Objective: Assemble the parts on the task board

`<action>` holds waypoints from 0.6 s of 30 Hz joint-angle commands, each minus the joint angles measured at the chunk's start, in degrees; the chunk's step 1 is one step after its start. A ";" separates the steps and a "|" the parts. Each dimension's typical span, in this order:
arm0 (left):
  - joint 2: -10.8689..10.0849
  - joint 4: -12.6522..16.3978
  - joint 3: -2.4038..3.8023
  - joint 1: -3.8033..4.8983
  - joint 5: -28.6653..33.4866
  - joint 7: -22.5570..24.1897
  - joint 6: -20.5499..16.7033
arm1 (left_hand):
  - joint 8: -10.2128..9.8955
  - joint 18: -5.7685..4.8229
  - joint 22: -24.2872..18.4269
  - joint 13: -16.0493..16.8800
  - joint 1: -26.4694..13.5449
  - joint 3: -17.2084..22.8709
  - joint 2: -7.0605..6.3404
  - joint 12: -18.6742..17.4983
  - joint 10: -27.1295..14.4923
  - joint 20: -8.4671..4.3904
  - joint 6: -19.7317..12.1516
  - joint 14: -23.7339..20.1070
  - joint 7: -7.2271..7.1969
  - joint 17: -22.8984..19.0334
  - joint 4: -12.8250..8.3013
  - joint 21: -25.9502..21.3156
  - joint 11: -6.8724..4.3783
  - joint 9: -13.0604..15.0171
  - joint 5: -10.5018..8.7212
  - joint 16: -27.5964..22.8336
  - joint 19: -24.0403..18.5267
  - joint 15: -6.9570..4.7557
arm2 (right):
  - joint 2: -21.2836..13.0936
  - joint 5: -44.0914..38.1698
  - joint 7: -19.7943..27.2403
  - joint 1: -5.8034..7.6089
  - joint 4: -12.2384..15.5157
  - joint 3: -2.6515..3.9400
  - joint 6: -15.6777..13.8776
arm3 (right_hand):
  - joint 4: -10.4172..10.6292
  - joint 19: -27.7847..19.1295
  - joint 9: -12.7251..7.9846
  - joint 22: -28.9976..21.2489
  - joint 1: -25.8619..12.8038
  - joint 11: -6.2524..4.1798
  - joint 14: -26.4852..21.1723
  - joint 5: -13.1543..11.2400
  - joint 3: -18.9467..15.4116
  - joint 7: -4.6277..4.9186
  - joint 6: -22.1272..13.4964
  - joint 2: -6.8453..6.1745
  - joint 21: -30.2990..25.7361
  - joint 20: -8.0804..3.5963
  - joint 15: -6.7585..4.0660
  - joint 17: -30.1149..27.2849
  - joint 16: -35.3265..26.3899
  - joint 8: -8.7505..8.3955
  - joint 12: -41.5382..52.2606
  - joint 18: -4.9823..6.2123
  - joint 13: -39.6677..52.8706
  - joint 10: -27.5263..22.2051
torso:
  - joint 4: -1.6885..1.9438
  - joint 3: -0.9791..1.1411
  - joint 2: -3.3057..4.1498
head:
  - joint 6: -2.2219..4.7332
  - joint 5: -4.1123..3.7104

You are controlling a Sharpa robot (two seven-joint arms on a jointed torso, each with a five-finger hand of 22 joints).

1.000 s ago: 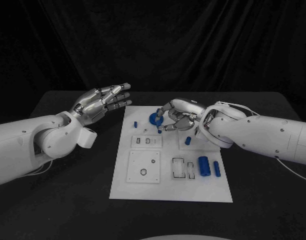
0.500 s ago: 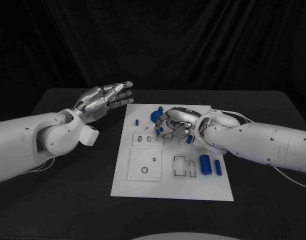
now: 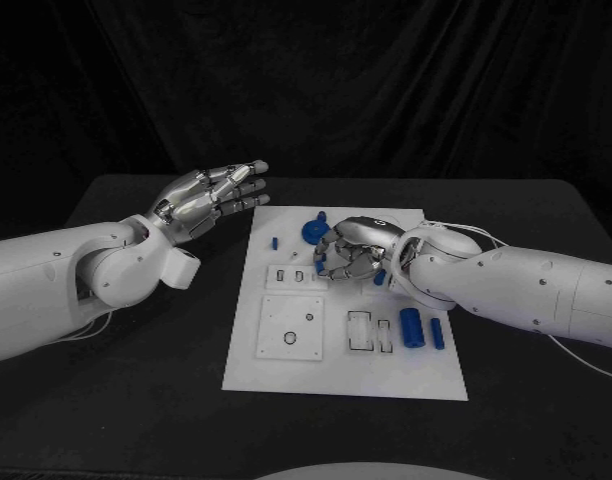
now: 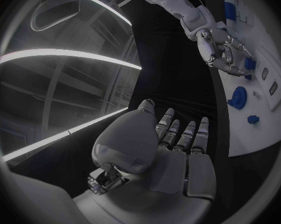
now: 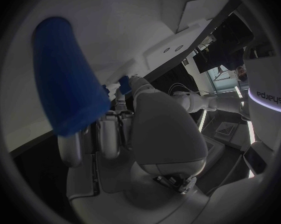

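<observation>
The white task board (image 3: pixel 344 372) lies in the middle of the black table. My right hand (image 3: pixel 349 250) hovers low over the board's far middle with fingers curled, pinching a small blue part (image 3: pixel 319 263) at its fingertips; the same part (image 4: pixel 249 63) shows in the left wrist view, under that hand (image 4: pixel 224 49). A blue gear-like part (image 3: pixel 313 231) sits just beyond the hand. A small blue peg (image 3: pixel 276 242) stands to its left. My left hand (image 3: pixel 217 200) is raised left of the board, flat, fingers apart, holding nothing.
Two blue cylinders (image 3: pixel 410 328) lie on the board's right side near a slotted inset. Another blue piece (image 3: pixel 378 279) sits beside my right wrist. A white square inset (image 3: pixel 289 330) occupies the board's left half. A thick blue peg (image 5: pixel 66 79) looms close in the right wrist view.
My right hand has come nearer and lower from the blue gear, over the small slots, with the blue part at its fingertips. The left hand has hardly moved.
</observation>
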 commanded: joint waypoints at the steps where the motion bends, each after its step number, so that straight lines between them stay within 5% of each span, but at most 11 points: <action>1: 0.13 0.04 0.06 -0.09 0.17 0.63 0.65 | 0.20 1.16 -0.08 0.06 0.50 0.28 0.05 0.23 0.06 0.06 0.43 0.03 0.04 0.03 -0.10 0.01 0.34 0.09 0.33 -0.01 -0.11 -0.07 | 0.01 -0.84 -0.82 -0.22 0.01 0.01 0.13 | -0.46 4.82 -0.09 14.32 0.11 0.43 4.71 -0.13 0.02 0.10 -0.45 -0.16 -0.33 0.47 0.50 9.67 -0.33 -0.23 -0.17 0.12 5.24 2.02 | 0.03 0.03 -0.01 | -0.04 -0.01; 18: 0.10 -0.03 0.06 -0.09 0.17 0.59 0.68 | 0.20 1.16 -0.08 0.06 0.50 0.28 0.05 0.23 0.06 0.06 0.43 0.03 0.04 0.03 -0.10 0.01 0.34 0.09 0.33 -0.01 -0.11 -0.07 | 0.30 -0.85 -0.15 -0.26 -0.69 0.01 2.35 | -1.05 4.75 -1.63 14.27 -0.82 0.15 4.64 -1.69 -0.30 0.13 -4.00 -0.70 -0.46 0.67 0.41 9.43 -0.42 -2.26 -0.29 0.16 4.68 1.70 | 0.05 -0.03 0.00 | -0.36 -0.07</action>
